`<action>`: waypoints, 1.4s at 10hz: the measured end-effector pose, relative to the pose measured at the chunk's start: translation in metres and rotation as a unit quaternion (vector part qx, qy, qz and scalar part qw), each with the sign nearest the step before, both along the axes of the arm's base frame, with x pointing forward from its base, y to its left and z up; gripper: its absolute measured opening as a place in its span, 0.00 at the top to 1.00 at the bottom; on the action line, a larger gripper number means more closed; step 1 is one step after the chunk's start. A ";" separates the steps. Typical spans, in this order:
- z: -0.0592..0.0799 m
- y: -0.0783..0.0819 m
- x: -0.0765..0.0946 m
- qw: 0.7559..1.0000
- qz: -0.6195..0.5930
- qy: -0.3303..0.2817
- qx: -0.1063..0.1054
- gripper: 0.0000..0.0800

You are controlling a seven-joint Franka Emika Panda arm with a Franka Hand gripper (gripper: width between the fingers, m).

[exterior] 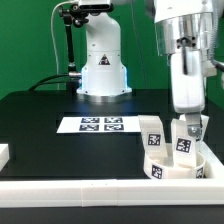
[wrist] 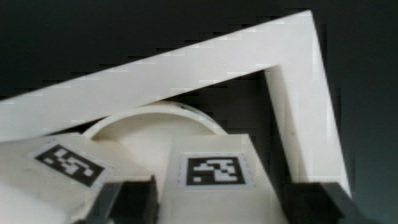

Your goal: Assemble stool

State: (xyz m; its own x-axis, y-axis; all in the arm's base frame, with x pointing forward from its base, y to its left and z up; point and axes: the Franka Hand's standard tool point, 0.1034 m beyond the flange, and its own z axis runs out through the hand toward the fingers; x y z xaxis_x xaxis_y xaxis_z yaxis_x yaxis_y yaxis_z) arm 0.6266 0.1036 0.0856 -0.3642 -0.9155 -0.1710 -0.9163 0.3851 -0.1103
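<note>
The round white seat [exterior: 170, 170] lies in the corner of the white border rails at the exterior view's right. Two white legs [exterior: 152, 132] with tags stand upright on it. My gripper [exterior: 188, 133] comes down from above and is shut on a third tagged leg [exterior: 184, 145], which stands upright on the seat beside the first two. In the wrist view this held leg [wrist: 221, 168] sits between my dark fingers [wrist: 128, 203], another leg [wrist: 71, 160] is beside it, and the seat's curved edge [wrist: 151, 118] shows behind.
The marker board [exterior: 100, 124] lies in the middle of the black table in front of the robot base [exterior: 103, 70]. White border rails [exterior: 80, 190] run along the front edge and meet in a corner [wrist: 294, 60] by the seat. A white piece [exterior: 4, 153] sits at the far left.
</note>
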 end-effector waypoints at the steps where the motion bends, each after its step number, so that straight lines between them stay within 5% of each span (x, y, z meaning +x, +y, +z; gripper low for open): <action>1: 0.000 -0.003 0.000 1.000 -0.025 0.003 0.006 0.58; 4: 0.001 -0.004 0.000 1.000 -0.020 0.003 0.007 0.58; 5: 0.004 -0.007 0.001 1.000 0.005 0.003 0.004 0.32; 6: 0.008 -0.007 0.002 1.000 0.019 -0.001 0.003 0.32; 7: 0.016 -0.006 0.004 1.000 0.025 -0.007 0.004 0.21; 9: 0.027 -0.005 0.007 0.998 0.053 -0.015 0.006 0.19; 12: 0.025 -0.005 0.006 0.986 0.165 -0.026 -0.016 0.19; 14: 0.024 -0.005 0.003 0.950 0.309 -0.021 -0.050 0.19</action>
